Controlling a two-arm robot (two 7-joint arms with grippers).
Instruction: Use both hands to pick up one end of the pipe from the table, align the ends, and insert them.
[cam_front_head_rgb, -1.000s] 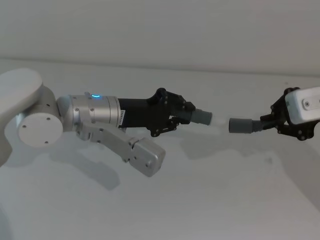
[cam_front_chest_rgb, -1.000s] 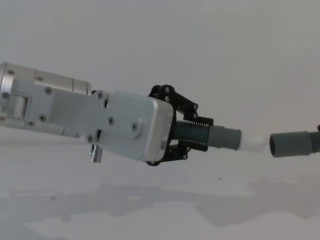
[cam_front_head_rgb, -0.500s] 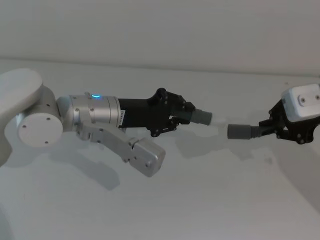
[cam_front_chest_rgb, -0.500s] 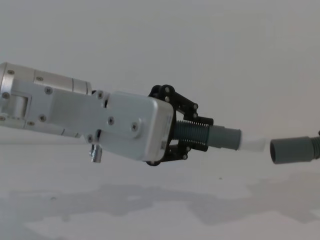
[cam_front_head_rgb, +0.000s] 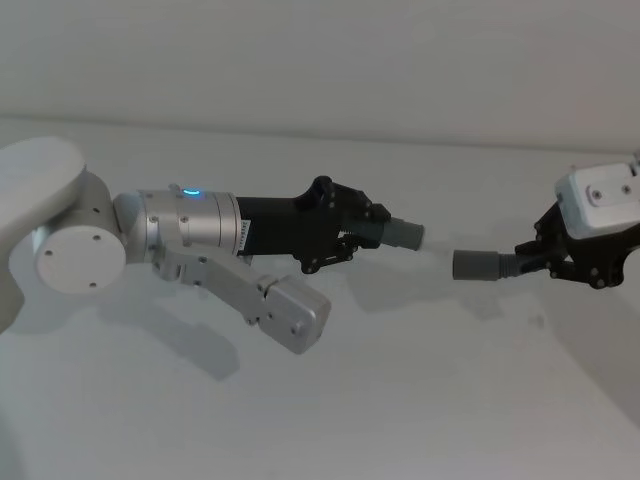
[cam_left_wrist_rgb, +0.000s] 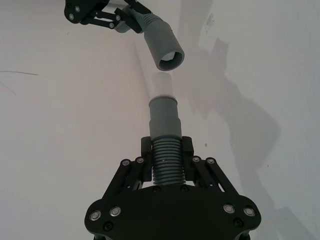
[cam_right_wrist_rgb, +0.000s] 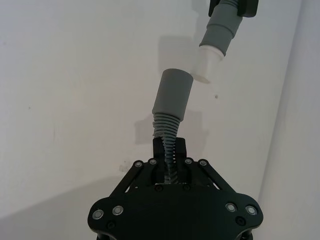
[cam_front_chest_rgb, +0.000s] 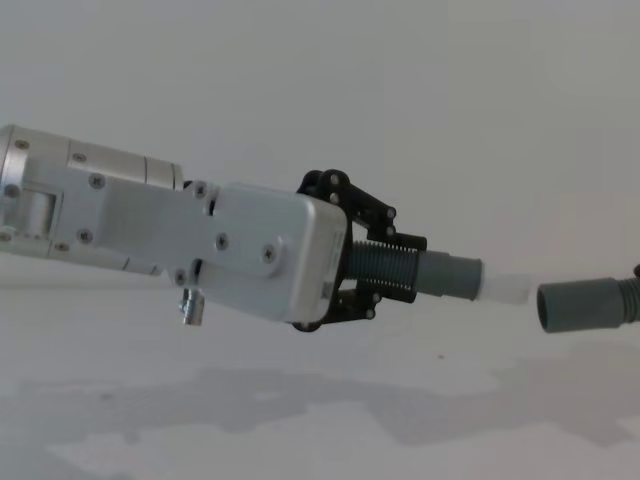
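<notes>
Hose pieces face each other in mid-air above the white table (cam_front_head_rgb: 420, 400), one in each of my grippers, their ends close but apart. My left gripper (cam_front_head_rgb: 362, 232) reaches in from the left, its black fingers (cam_left_wrist_rgb: 150, 152) closed around the ribbed section of the left hose piece (cam_front_chest_rgb: 395, 268). From that grip a smooth grey cuff (cam_front_chest_rgb: 452, 275) sticks out to the right and ends in a narrower whitish tip (cam_front_chest_rgb: 503, 288). The silver-grey left arm (cam_front_chest_rgb: 130, 235) and its boxy wrist housing stretch back to the left edge in the chest view.

My right gripper (cam_front_head_rgb: 553, 262) comes in from the right, its fingers (cam_right_wrist_rgb: 172, 150) shut on the ribbed section of the right hose piece (cam_right_wrist_rgb: 167, 127). Its plain socket cuff (cam_front_head_rgb: 476, 265) points left toward the whitish tip. In the chest view the socket's open mouth (cam_front_chest_rgb: 545, 307) sits just to the right of the tip and slightly lower, with a small gap between them. From my left wrist view, the socket (cam_left_wrist_rgb: 163, 44) tilts at an angle to the cuff held below it, so the two ends are not in line. The right wrist view shows the same: the tip (cam_right_wrist_rgb: 207, 62) lies just beside the socket's rim, off to one side, not inside it.
</notes>
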